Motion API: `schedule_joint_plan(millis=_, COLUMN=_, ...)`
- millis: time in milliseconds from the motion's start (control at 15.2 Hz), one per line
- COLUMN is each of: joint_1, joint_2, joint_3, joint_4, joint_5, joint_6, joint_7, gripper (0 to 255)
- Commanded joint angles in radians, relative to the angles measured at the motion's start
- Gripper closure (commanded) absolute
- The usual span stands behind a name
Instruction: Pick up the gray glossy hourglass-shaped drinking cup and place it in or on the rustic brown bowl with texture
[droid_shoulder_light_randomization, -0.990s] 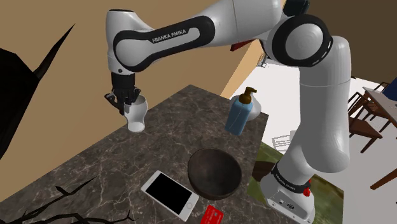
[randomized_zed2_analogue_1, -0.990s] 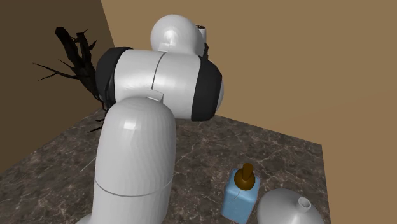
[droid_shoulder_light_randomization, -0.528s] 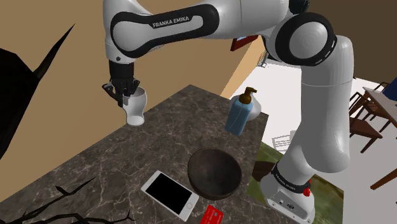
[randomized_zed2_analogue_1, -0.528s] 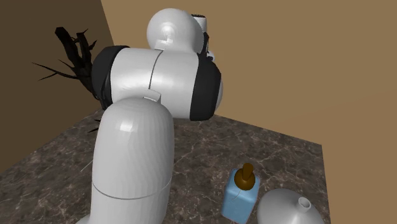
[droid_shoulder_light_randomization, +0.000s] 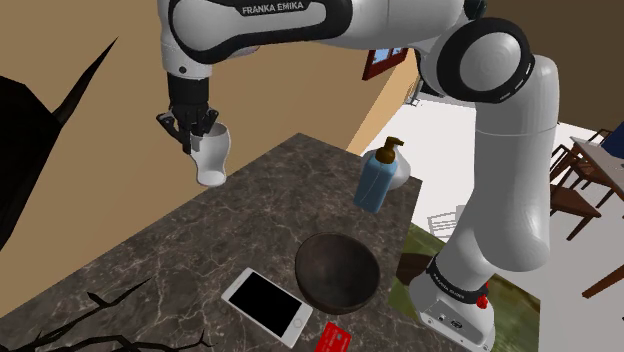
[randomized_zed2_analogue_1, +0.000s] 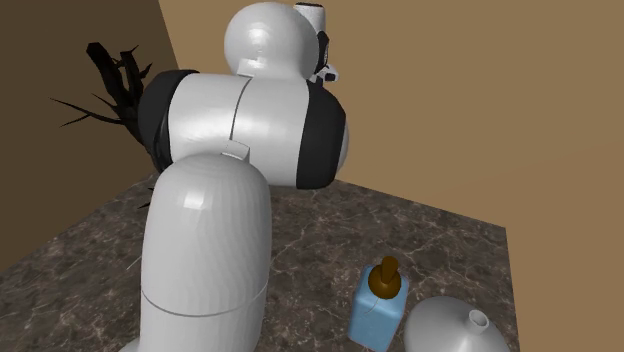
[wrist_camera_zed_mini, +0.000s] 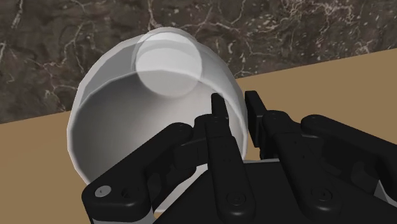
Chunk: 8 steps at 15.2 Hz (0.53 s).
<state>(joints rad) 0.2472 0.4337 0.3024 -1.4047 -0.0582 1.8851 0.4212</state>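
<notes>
Cup (droid_shoulder_light_randomization: 211, 158) and hand are together in the air. The cup is white and glossy with a narrow waist, and it hangs mouth up, clear above the far end of the counter, near the tan wall.

The white arm (droid_shoulder_light_randomization: 480, 120) arches over from its stand at the shoulder view's lower right and ends above the cup.

The dark marbled counter (droid_shoulder_light_randomization: 190, 250) stretches beneath it.

The bowl (droid_shoulder_light_randomization: 336, 270), dark brown and round, sits on the counter's near part. It is well apart from the cup, toward the shoulder view's lower right.

A white phone (droid_shoulder_light_randomization: 265, 303) with a black screen lies just beside the bowl.

A blue soap bottle (droid_shoulder_light_randomization: 378, 178) with a brown pump stands at the counter's far edge.

A small red card (droid_shoulder_light_randomization: 335, 340) lies near the phone.

The black gripper (droid_shoulder_light_randomization: 200, 135) is closed on the cup's rim. In the wrist view the gripper (wrist_camera_zed_mini: 236, 108) has one finger inside the cup (wrist_camera_zed_mini: 127, 108) and the other outside its wall. The rest of the cup hangs below the fingertips.
</notes>
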Motion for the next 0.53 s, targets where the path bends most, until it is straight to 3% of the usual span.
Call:
schedule_joint_plan(millis=0, joint_1=0.001, joint_2=-0.004, joint_3=0.001, joint_4=0.023, joint_5=0.001, joint_6=-0.026, joint_7=0.001, gripper=255)
schedule_joint_plan(millis=462, joint_1=0.009, joint_2=0.001, joint_3=0.003, joint_4=0.125, joint_5=0.0, joint_6=-0.123, joint_7=0.004, gripper=255)
